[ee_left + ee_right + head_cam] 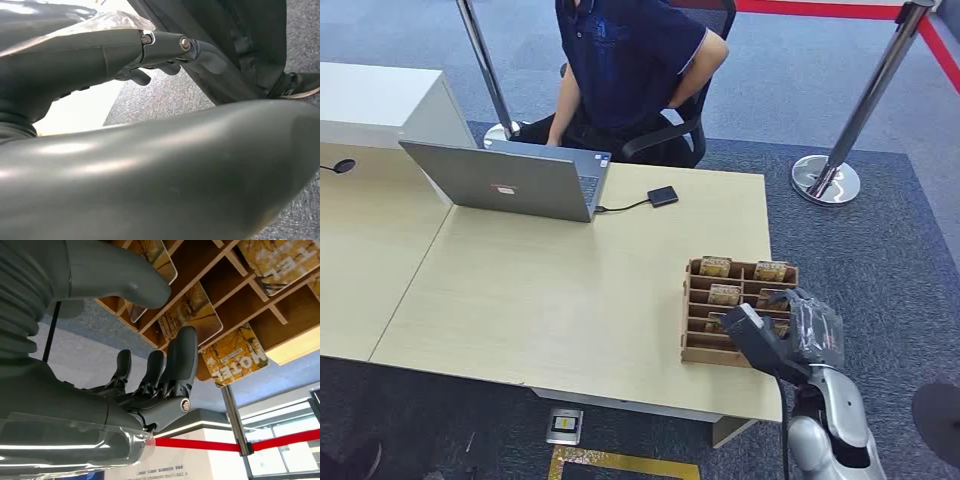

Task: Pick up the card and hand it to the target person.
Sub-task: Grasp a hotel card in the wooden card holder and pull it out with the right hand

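A wooden card holder (pixel 696 305) stands at the right front of the table (pixel 546 290), with several yellow-brown cards (pixel 724 294) in its slots. My right hand (pixel 782 338) hovers over the holder's near right corner with nothing in it. In the right wrist view the thumb (pixel 120 275) and the dark fingers (pixel 181 357) are spread just short of a card printed "MOTEL" (pixel 234 356), and they touch no card. My left hand (pixel 113 55) hangs by my side above the carpet, fingers stretched out and holding nothing. The person (pixel 629 60) sits in a chair behind the table's far edge.
An open grey laptop (pixel 516 180) sits at the far left of the table, cabled to a small black box (pixel 663 196). Chrome stanchions (pixel 848 130) (pixel 490 75) with a red belt stand behind. A second desk (pixel 365 240) adjoins on the left.
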Robot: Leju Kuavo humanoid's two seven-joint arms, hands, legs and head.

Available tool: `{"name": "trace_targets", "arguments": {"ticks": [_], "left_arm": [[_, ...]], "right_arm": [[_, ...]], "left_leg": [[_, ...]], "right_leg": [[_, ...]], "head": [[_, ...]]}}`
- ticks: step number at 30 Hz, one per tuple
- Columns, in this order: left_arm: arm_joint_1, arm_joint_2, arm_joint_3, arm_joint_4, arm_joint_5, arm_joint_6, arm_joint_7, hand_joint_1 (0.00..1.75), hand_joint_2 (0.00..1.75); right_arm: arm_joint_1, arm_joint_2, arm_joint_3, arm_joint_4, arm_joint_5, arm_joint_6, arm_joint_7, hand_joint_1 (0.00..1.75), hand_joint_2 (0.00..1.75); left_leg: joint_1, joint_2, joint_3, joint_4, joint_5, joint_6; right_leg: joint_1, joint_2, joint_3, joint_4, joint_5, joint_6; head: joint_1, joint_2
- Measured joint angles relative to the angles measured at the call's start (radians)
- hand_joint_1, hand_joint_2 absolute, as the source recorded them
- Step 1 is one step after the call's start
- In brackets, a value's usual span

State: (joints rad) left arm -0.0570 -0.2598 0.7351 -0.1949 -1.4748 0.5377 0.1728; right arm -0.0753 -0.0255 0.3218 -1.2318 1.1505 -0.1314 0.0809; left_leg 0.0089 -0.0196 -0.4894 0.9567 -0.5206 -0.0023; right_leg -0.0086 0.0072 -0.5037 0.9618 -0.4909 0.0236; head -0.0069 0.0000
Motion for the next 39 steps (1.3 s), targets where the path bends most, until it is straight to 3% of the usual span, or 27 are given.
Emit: {"name": "trace_targets", "arguments": {"ticks": [10,22,39], "left_arm": [[0.000,0.000,0.000,0.000,0.006,0.000,0.000,0.00,0.00],[0.000,0.000,0.000,0.000,0.005,0.000,-0.001,0.00,0.00],[0.000,0.000,0.000,0.001,0.005,0.000,-0.001,0.00,0.00]], "right_arm": [[-0.007,-0.004,0.000,0.018,0.007,0.001,0.002,0.81,1.75],[-0.028,-0.005,0.003,0.069,0.027,-0.006,0.013,0.89,1.75],[-0.030,-0.009,0.003,0.092,0.034,-0.023,0.023,0.82,1.75]], "left_leg": [[0.000,0.000,0.000,0.000,0.000,0.000],[0.000,0.000,0.000,0.000,0.000,0.000],[0.000,0.000,0.000,0.000,0.000,0.000]], "right_leg": [[0.000,0.000,0.000,0.000,0.000,0.000],[0.000,0.000,0.000,0.000,0.000,0.000],[0.000,0.000,0.000,0.000,0.000,0.000]], "head": [[0.000,0.000],[0.000,0.000],[0.000,0.000]]}}
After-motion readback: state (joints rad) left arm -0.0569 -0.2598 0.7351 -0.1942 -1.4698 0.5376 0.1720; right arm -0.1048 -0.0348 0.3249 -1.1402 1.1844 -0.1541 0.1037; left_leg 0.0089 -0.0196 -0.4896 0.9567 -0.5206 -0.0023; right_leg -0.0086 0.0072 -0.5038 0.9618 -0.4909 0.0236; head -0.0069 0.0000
